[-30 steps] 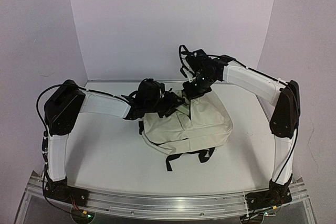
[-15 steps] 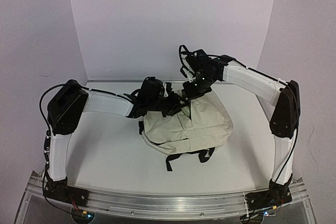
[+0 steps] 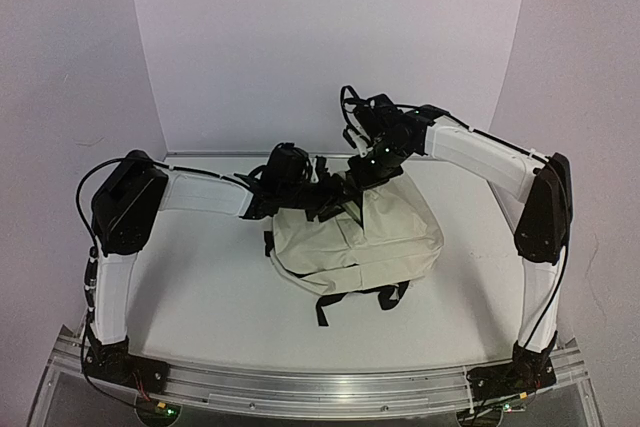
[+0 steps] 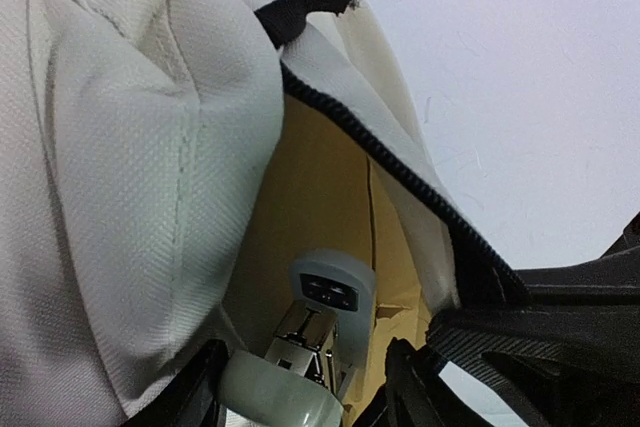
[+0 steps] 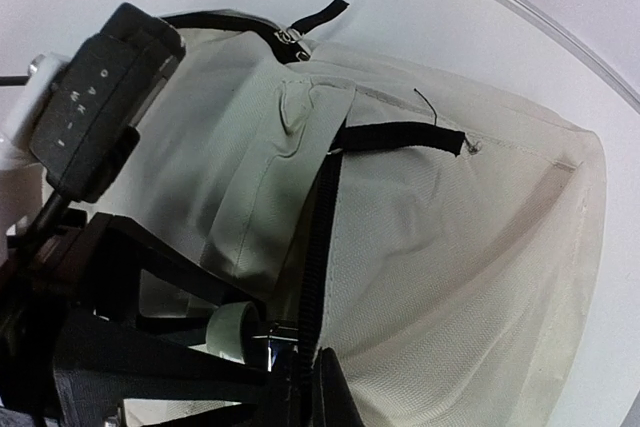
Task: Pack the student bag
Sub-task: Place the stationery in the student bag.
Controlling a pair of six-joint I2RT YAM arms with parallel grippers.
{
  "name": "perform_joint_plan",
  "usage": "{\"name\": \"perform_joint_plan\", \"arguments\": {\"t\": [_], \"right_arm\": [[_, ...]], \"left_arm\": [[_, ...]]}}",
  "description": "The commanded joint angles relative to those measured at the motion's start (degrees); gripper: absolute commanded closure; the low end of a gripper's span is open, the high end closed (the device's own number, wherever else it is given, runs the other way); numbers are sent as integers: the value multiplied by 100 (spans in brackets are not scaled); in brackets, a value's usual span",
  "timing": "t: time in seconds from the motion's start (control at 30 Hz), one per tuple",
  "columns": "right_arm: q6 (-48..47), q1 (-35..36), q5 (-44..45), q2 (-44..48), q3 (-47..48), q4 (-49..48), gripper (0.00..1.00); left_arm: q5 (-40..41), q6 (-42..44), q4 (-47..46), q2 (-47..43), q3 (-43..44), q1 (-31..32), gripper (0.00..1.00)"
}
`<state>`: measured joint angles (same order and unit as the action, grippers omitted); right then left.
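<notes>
The bag lies slumped in the middle of the worktop, with its mouth toward the far left. My right claw is pinched together on the bag's zip edge and holds the far lip up so the mouth gapes. My left claw is at that mouth with a stapler between its fingers. The fingers stand apart, but I cannot tell whether they grip it or are clear of it. Beyond it a brown sheet sits inside.

I judge the bag light and soft all over. It is woven cloth that sags wherever nothing props it, so it will not keep its mouth open alone. It looks neither slippery nor fragile. The best hold is probably the firmer zip tape or the black loop at the top seam. A loose panel would likely bunch and pull through.
</notes>
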<state>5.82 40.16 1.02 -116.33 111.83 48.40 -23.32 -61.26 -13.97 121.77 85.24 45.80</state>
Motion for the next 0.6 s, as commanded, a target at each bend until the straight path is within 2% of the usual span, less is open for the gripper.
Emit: {"name": "perform_joint_plan", "arguments": {"t": [0.0,0.17,0.4,0.57], "right_arm": [[-42,28,149,419,76,-235,100],[-64,30,180,444,41,-235,100],[-52,27,88,403,86,-235,100],[-55,27,-12,391,98,-235,100]], "left_arm": [[513,193,830,-316,-262,-166,45],[561,167,859,-515,-482,-213,46],[358,187,560,-500,-590,-212,71],[236,219,462,-271,-428,-204,81]]}}
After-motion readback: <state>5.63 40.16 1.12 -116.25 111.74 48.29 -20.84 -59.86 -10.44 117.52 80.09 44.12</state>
